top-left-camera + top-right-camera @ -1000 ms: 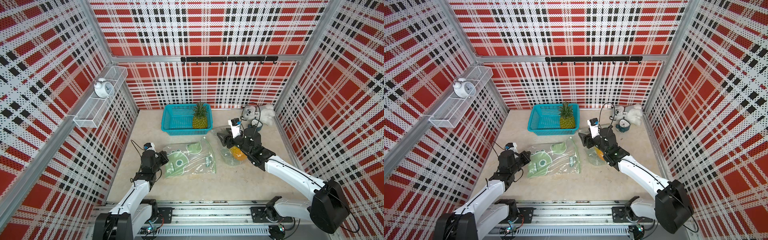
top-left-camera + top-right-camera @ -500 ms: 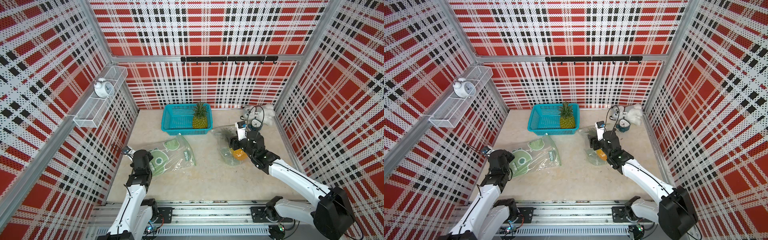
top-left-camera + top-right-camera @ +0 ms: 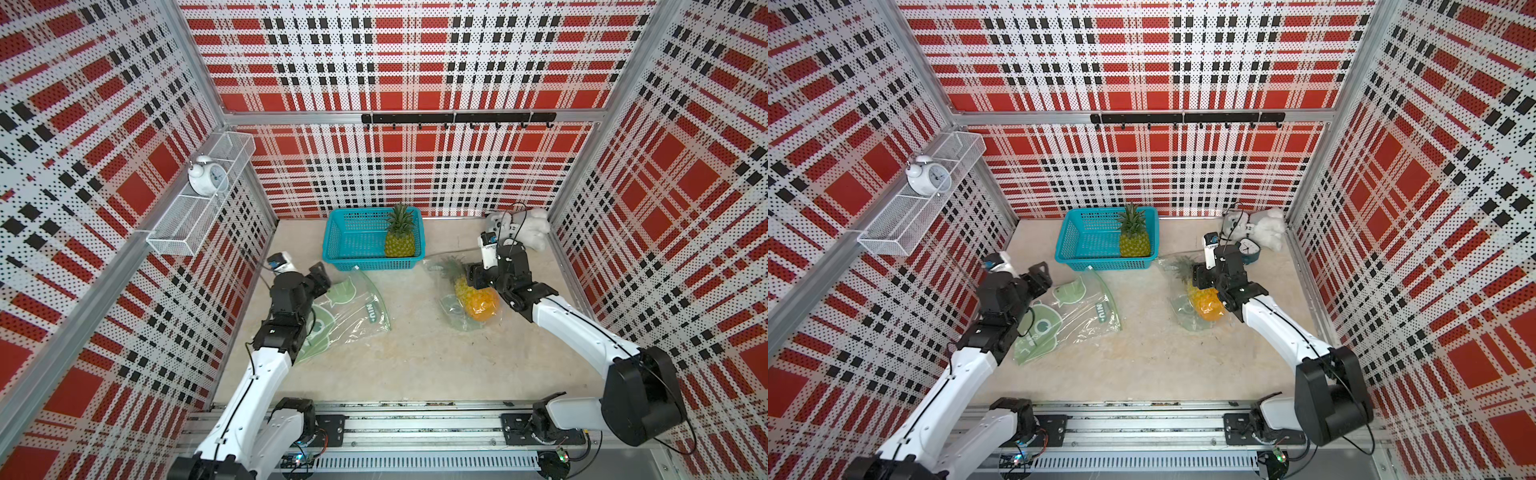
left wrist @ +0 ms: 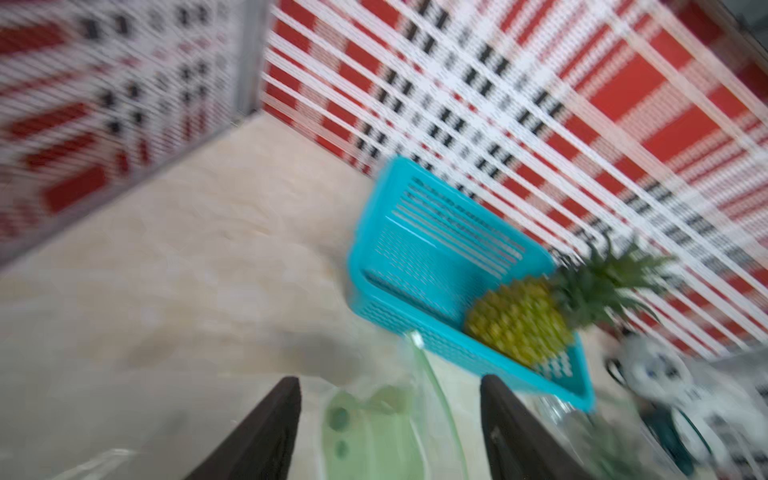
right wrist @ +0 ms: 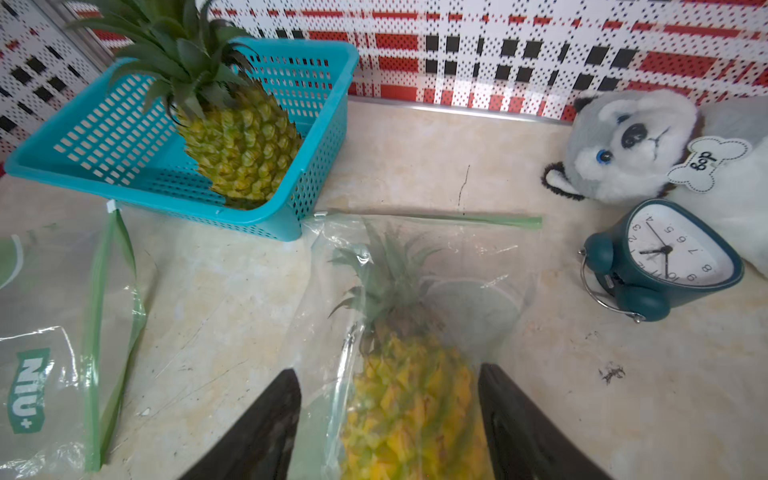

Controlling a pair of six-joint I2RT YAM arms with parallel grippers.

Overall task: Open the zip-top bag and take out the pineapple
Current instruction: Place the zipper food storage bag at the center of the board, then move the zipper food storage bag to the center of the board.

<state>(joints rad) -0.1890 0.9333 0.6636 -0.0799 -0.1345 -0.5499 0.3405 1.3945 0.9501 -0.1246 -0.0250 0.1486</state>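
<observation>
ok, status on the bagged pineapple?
Left gripper open, over the empty zip-top bag. Right gripper open, straddling the bagged pineapple, jaws not closed on it. Bag's zip strip looks shut. Teal basket sits just beyond.

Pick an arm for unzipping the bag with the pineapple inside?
Right, probably. The right pincer stands open over the bagged pineapple, facing the shut zip strip. The left pincer is open over the empty bag.

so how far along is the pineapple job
Done: one pineapple stands in the basket, its empty bag flat by the open left gripper. In hand: the open right gripper straddles a second bagged pineapple. Left: unzip that bag, pull it out.
</observation>
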